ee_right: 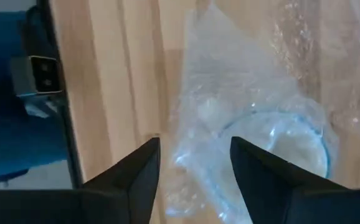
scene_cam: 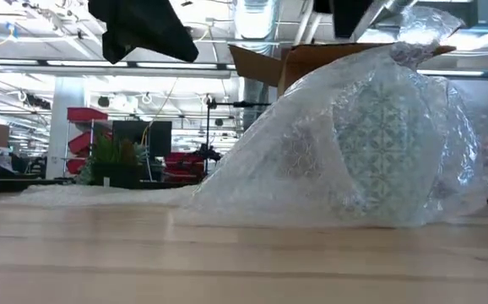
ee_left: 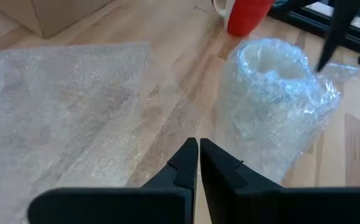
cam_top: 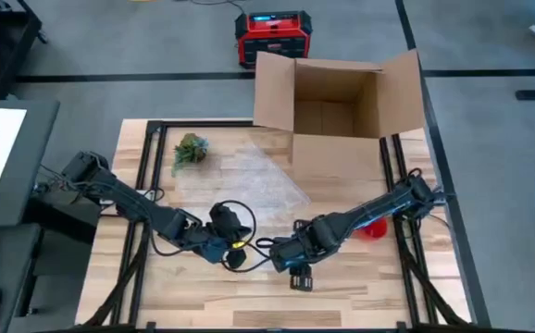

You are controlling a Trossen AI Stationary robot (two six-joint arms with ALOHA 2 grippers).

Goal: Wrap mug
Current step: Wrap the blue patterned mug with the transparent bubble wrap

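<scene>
Left claw point(ee_left: 198, 149) clenched, right claw point(ee_right: 194, 155) released above wrapped mug point(ee_left: 273, 102) (mid-table, near front edge).

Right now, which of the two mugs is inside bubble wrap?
The patterned mug, bundled in bubble wrap between both grippers. The red mug stands bare, nearer the cardboard box.

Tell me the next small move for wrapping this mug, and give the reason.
Probably lower the open right end effector onto the loose bubble wrap beside the mug and pinch it: the wrap still gapes over the mug's mouth, and the left end effector is shut, holding nothing.
</scene>
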